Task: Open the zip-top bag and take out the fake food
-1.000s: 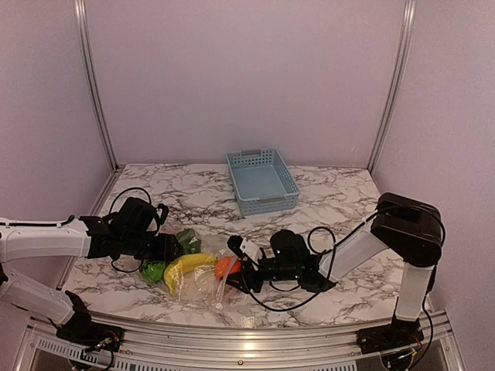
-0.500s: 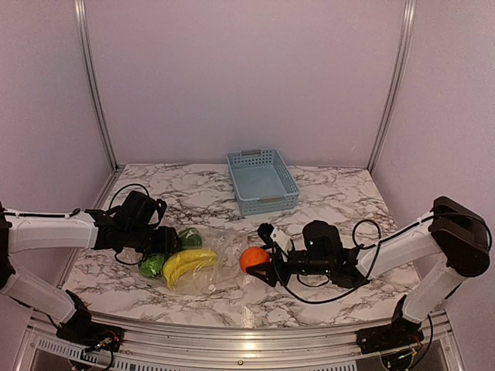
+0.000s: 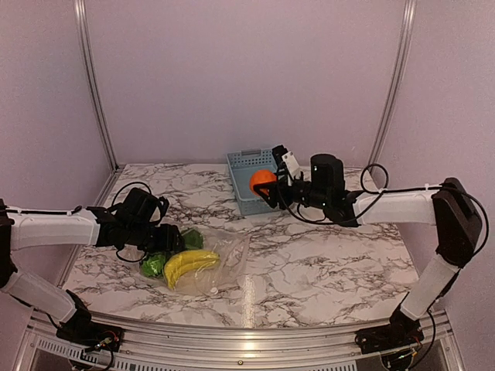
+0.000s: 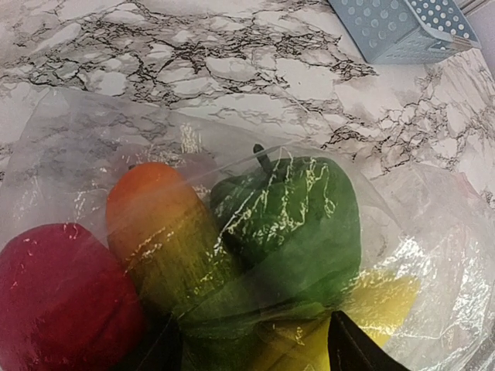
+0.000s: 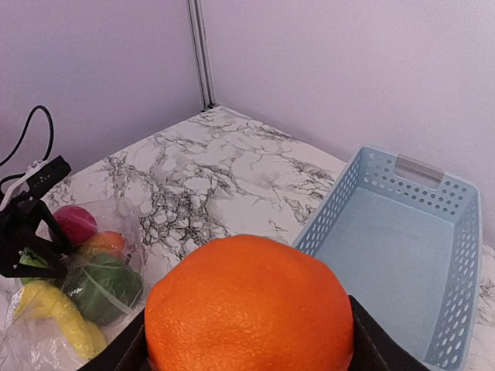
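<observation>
While right fingers (image 5: 375,344) pinch one orange ball (image 5: 247,309), one zip-top bag (image 4: 77,139), left fingers (image 4: 356,348) unclear

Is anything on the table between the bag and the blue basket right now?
No. In the top view, only bare marble tabletop lies between the bag and the basket. The left wrist view shows the same.

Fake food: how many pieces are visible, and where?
6: orange in the right tool by the basket; banana, red fruit, orange-yellow piece, green vegetable and green ball in the bag. Others may be hidden.
</observation>
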Motion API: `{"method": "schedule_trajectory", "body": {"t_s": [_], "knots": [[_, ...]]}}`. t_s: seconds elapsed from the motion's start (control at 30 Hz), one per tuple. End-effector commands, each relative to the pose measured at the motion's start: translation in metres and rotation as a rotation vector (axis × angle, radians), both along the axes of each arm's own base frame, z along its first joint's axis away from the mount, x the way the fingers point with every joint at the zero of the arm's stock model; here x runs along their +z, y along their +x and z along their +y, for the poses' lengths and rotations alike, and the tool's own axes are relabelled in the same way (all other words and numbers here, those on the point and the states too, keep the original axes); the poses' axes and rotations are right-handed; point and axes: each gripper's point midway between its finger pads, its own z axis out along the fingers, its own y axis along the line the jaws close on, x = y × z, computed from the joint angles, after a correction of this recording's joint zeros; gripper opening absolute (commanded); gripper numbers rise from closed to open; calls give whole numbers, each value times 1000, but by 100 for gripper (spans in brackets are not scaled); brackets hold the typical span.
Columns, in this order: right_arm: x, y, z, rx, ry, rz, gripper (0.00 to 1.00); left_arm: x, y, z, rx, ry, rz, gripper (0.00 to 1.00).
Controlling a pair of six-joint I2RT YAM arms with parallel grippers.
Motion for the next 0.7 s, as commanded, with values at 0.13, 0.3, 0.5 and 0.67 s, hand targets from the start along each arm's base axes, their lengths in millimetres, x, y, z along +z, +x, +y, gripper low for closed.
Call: {"method": "schedule_trajectory", "body": {"t_s": [0.13,0.3,0.5,0.67], "knots": [[-24,110,-9,-131,-56,101,45,21,6,-11,-53,-40,-37,65],[-64,163,-11,-170,-97,172,46,25,2,-12,-68,-58,-46,66],[-105,203,-16,-208,-170,216,48,35,0,-11,-80,-67,-74,67],[-131,223,-14,-227,-216,256,52,45,-3,-15,-121,-82,-90,68]]}}
